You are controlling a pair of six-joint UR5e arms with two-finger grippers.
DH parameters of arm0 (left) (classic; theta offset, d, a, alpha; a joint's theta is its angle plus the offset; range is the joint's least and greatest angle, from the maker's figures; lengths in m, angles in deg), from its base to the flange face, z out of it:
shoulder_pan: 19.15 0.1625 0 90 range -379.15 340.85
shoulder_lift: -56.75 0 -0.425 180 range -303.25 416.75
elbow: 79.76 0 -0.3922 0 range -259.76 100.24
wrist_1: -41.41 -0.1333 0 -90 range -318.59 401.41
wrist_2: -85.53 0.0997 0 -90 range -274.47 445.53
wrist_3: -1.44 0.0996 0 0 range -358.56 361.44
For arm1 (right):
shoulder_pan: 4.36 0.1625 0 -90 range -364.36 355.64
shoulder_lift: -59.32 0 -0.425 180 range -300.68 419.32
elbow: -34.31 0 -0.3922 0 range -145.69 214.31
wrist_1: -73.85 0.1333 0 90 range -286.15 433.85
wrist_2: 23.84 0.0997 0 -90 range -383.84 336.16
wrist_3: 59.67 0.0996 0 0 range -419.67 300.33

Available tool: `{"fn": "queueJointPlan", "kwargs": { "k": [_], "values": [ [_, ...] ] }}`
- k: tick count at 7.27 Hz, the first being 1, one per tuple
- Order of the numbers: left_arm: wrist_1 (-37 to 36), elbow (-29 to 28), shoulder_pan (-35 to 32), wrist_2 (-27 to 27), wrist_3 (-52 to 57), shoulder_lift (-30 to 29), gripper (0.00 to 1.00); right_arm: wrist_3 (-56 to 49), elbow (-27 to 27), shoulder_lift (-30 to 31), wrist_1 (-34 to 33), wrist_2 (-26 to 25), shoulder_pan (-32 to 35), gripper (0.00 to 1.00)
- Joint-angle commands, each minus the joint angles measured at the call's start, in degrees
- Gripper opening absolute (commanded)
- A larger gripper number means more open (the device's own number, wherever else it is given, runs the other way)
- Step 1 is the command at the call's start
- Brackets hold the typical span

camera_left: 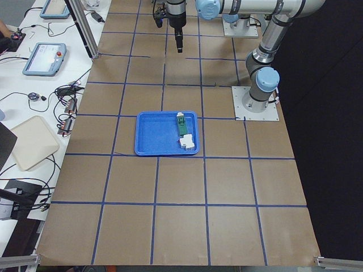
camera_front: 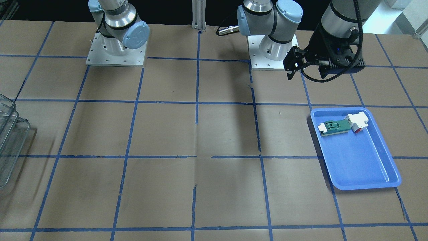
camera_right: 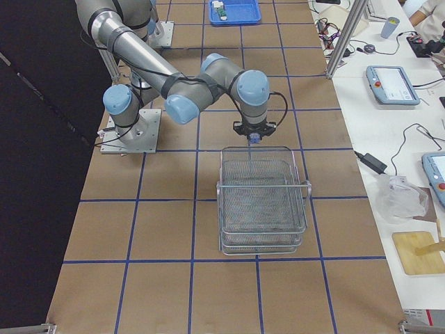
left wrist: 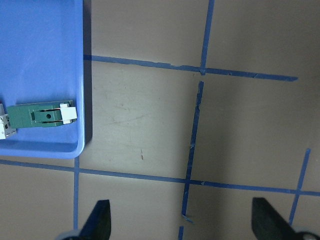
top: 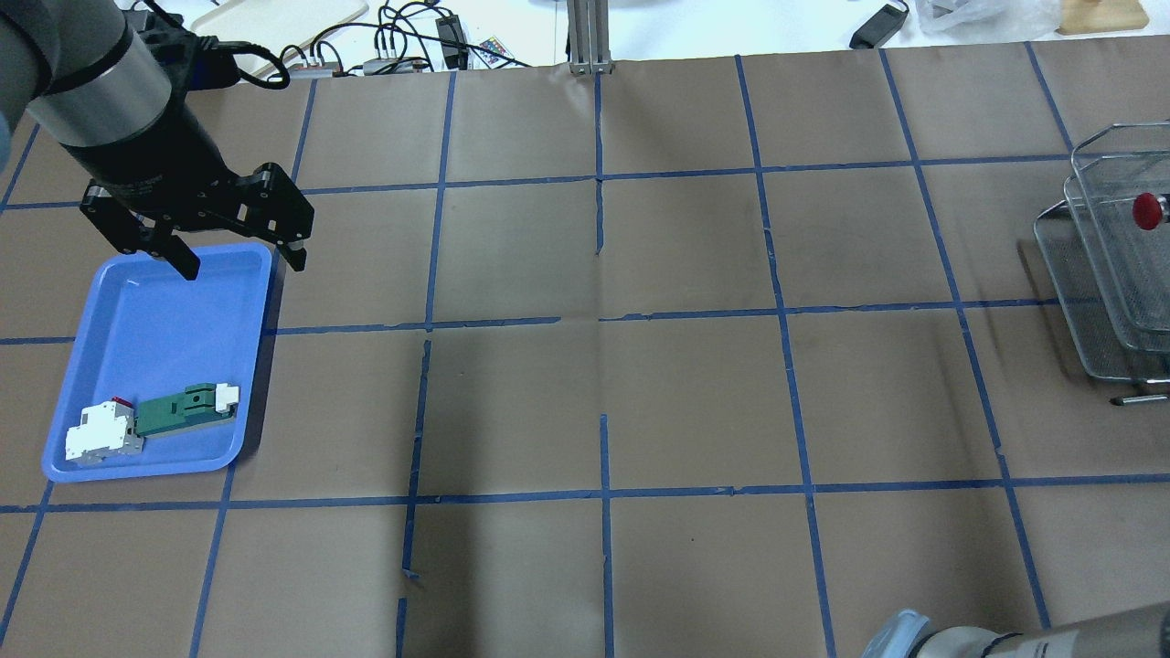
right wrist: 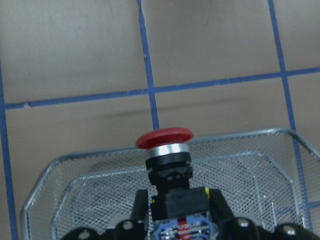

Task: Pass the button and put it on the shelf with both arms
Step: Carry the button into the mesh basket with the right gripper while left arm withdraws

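- Right gripper (right wrist: pixel 179 212): fingers pressed in on the blue-clear block at the back of the button (right wrist: pixel 168 167), with the red mushroom head poking out ahead of the grip. Holding it by the tail keeps the head and barrel free to go down first.
- The button hangs just inside the near rim of the shelf (right wrist: pixel 240 135), over the mesh of the top tier. From the wrist view I cannot tell whether it is touching the mesh.
- That looks like the placing step, well along: the piece is on the shelf side of the table and only the set-down and release are left.
- The likely snag is the top-heavy round head, which could tip or roll on the wire once it is let go.
- Left gripper (top: pixel 242 263): jaws spread wide with nothing between them, hovering over bare table beside the blue tray (top: pixel 155 302).
- In the tray's near end lie a green-and-white component (top: pixel 183 409) and a white block (top: pixel 101 437), touching end to end and out of play.
- Between the arms, the brown papered table (top: pixel 695 384) with its blue tape grid.
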Motion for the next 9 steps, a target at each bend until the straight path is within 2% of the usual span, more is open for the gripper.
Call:
{"fn": "queueJointPlan", "kwargs": {
  "k": [1,2,3,4,5,7,9],
  "values": [
    [0.1,-0.1,-0.3,-0.5,1.2,0.4,1.00,-2.2,0.0,-3.8,-4.1,-1.9,-1.8,0.18],
    [0.0,0.0,0.2,-0.6,1.6,0.5,1.00,-2.0,0.1,-3.9,-4.5,-2.1,-1.8,0.25],
    [0.0,0.0,0.4,-0.4,4.3,0.5,1.00,-1.3,0.0,-4.6,-4.9,-2.3,-1.8,0.51],
    [0.0,0.1,0.3,-0.6,6.0,0.5,1.00,-1.4,0.0,-4.9,-6.0,-4.9,-1.8,0.95],
    [0.0,0.1,0.4,-3.4,5.5,0.8,1.00,-1.3,0.0,-4.2,-6.2,-4.8,-1.8,1.00],
    [0.5,0.1,0.4,-2.9,5.6,1.4,1.00,1.1,0.5,-0.2,-5.1,-4.8,-1.0,1.00],
    [0.2,0.1,0.4,-3.6,5.9,1.2,1.00,13.9,1.0,6.9,0.9,-5.7,6.1,1.00]
  ]
}}
